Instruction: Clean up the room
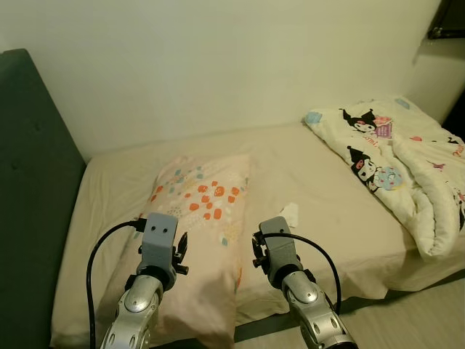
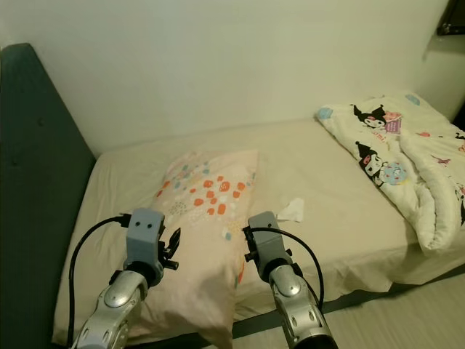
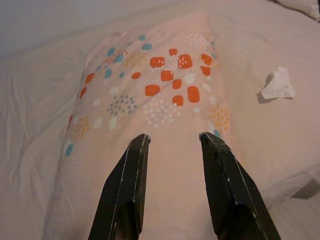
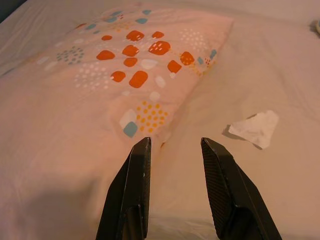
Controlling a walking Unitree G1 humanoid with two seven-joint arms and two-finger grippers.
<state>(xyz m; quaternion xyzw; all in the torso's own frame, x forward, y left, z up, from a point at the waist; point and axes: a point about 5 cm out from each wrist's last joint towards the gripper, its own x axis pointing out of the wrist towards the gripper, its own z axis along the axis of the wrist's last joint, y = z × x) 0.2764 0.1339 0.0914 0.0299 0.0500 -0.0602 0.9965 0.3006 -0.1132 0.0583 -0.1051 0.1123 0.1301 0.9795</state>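
A pink pillow [image 1: 200, 211] with orange and teal dots lies on the bed [image 1: 312, 156], its near end hanging over the front edge. A crumpled white tissue [image 1: 290, 213] rests on the sheet just right of it. A folded cartoon-print duvet [image 1: 396, 163] is bunched at the bed's right end. My left gripper [image 3: 172, 137] is open above the pillow's near part, nothing between its fingers. My right gripper [image 4: 172, 142] is open over the pillow's right edge, with the tissue [image 4: 256, 128] ahead and to its right.
A dark teal headboard [image 1: 33, 182] stands at the left end of the bed. A pale wall [image 1: 218, 65] runs behind the bed. A strip of floor [image 1: 407, 320] shows at the bottom right, in front of the bed's edge.
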